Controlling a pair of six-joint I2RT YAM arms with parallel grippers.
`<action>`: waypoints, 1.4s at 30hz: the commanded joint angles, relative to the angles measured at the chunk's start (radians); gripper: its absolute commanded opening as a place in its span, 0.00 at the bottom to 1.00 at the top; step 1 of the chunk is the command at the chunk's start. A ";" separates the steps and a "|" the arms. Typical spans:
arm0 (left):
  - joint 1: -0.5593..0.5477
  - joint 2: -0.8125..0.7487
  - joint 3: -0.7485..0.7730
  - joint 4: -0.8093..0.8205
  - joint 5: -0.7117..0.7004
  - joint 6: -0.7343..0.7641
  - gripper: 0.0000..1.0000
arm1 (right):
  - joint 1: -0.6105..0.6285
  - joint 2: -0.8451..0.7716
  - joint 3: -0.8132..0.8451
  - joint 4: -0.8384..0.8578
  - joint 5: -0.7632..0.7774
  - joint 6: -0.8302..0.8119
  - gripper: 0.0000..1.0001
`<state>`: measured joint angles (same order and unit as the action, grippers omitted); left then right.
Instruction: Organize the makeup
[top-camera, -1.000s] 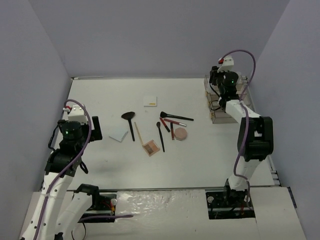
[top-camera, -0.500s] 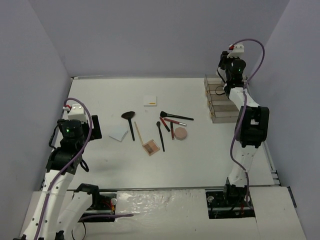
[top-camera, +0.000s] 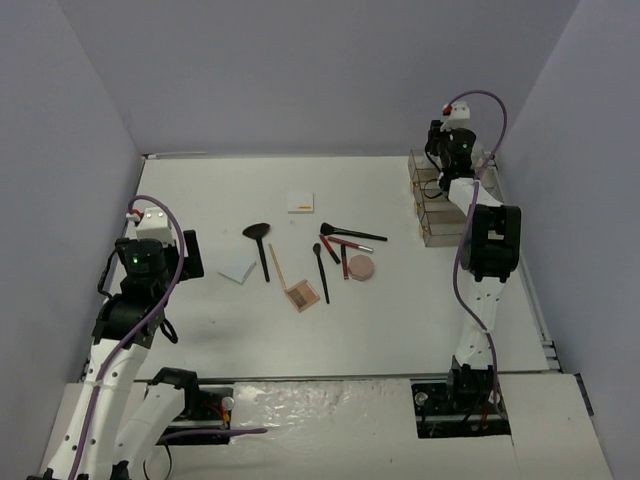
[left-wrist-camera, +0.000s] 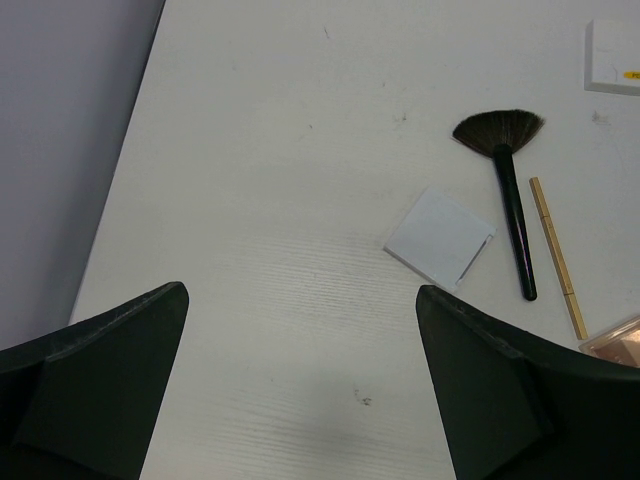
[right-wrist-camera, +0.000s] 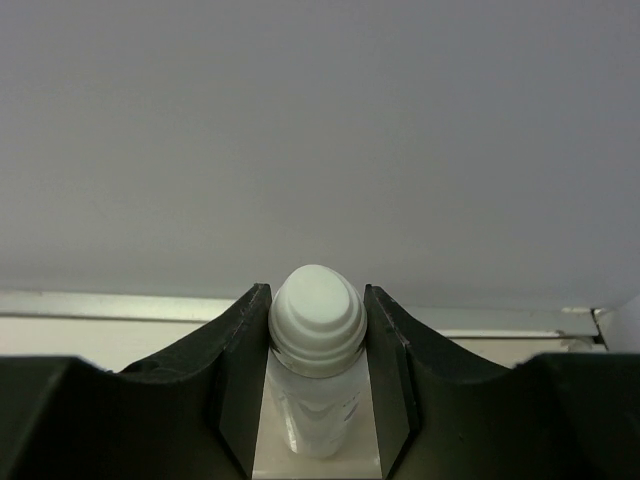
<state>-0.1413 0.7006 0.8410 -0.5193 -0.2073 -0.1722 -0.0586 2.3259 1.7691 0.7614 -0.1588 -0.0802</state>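
Clear bottle with a rounded, ribbed white cap, seen in the right wrist view. The body was transparent and hung down across the fingers, the cap on top, toward the camera. The right gripper was clamped on the bottle, one black finger pressing each side of the cap. In the top view the right arm was stretched far forward, its gripper over the far end of the clear tiered organizer at the far right of the table.

The left gripper hung with its jaws spread wide and nothing between them, at the near left, above bare table near a white square pad. Beside the pad lay a black fan brush and a tan pencil. Farther right were a brown palette, a round pink compact, red pencils and two more black brushes. A second white pad lay farther back.

Compared with half a second before, the right wrist had moved slightly left and lower. The left arm and the items on the table were unchanged.
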 joint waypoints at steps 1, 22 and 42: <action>0.008 0.006 0.020 0.061 0.002 -0.007 0.97 | -0.004 -0.037 0.072 0.095 -0.029 0.002 0.00; 0.014 -0.019 0.019 0.060 0.023 -0.003 0.97 | 0.005 -0.153 -0.018 0.028 -0.076 -0.033 0.80; 0.020 -0.068 0.009 0.058 0.049 -0.018 0.97 | 0.352 -0.845 -0.554 -0.567 0.053 0.194 1.00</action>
<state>-0.1287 0.6312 0.8372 -0.5182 -0.1639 -0.1758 0.2206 1.5570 1.3631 0.3200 -0.1447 0.0000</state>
